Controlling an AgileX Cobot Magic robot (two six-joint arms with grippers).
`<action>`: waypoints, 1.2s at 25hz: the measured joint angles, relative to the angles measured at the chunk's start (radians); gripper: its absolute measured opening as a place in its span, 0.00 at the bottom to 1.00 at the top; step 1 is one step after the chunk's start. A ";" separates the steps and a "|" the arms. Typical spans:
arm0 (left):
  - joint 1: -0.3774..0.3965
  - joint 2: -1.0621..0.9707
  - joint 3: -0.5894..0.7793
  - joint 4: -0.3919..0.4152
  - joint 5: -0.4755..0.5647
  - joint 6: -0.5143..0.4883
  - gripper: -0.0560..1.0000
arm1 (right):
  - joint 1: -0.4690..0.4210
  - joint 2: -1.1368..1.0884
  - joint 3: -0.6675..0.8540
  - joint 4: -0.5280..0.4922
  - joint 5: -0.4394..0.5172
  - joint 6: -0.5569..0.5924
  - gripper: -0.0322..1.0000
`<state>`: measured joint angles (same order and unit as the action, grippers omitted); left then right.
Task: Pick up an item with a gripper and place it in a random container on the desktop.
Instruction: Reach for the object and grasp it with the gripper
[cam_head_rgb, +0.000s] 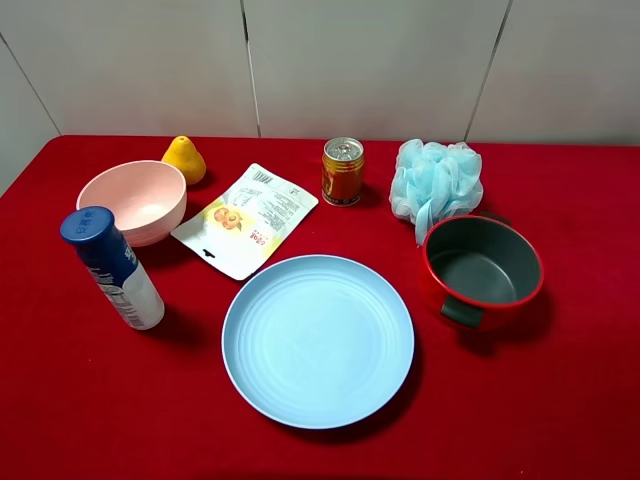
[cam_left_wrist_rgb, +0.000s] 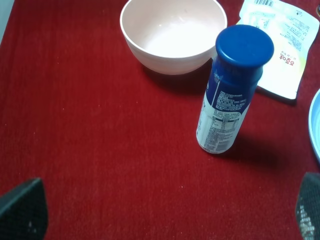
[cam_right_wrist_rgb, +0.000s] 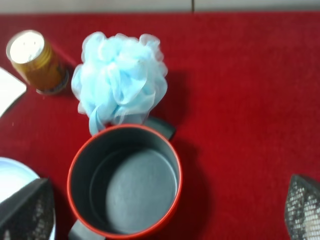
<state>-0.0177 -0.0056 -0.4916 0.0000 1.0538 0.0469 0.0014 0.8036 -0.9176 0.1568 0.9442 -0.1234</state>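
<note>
On the red tablecloth, a blue-capped white bottle (cam_head_rgb: 112, 267) stands upright at the left, beside an empty pink bowl (cam_head_rgb: 133, 200). A yellow pear (cam_head_rgb: 184, 158), a white snack pouch (cam_head_rgb: 246, 219), a gold can (cam_head_rgb: 342, 171) and a light-blue bath pouf (cam_head_rgb: 436, 183) lie further back. An empty blue plate (cam_head_rgb: 318, 339) sits in the middle, and an empty red pot (cam_head_rgb: 482, 270) at the right. Neither arm shows in the exterior high view. My left gripper (cam_left_wrist_rgb: 165, 215) is open above the cloth, short of the bottle (cam_left_wrist_rgb: 231, 90). My right gripper (cam_right_wrist_rgb: 165, 212) is open above the pot (cam_right_wrist_rgb: 125, 182).
A white panelled wall runs behind the table (cam_head_rgb: 560, 400). The left wrist view shows the bowl (cam_left_wrist_rgb: 172, 32) and the pouch (cam_left_wrist_rgb: 280, 45) beyond the bottle. The right wrist view shows the pouf (cam_right_wrist_rgb: 120, 80) and the can (cam_right_wrist_rgb: 35, 60) beyond the pot.
</note>
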 joint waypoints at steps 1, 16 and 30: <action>0.000 0.000 0.000 0.000 0.000 0.000 1.00 | 0.000 0.031 -0.016 0.006 0.019 -0.013 0.70; 0.000 0.000 0.000 0.000 0.000 0.000 1.00 | 0.171 0.496 -0.405 -0.015 0.148 -0.022 0.70; 0.000 0.000 0.000 0.000 0.000 0.000 1.00 | 0.236 0.843 -0.660 -0.087 0.247 0.123 0.70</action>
<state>-0.0177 -0.0056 -0.4916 0.0000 1.0538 0.0469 0.2372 1.6466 -1.5775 0.0701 1.1913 0.0000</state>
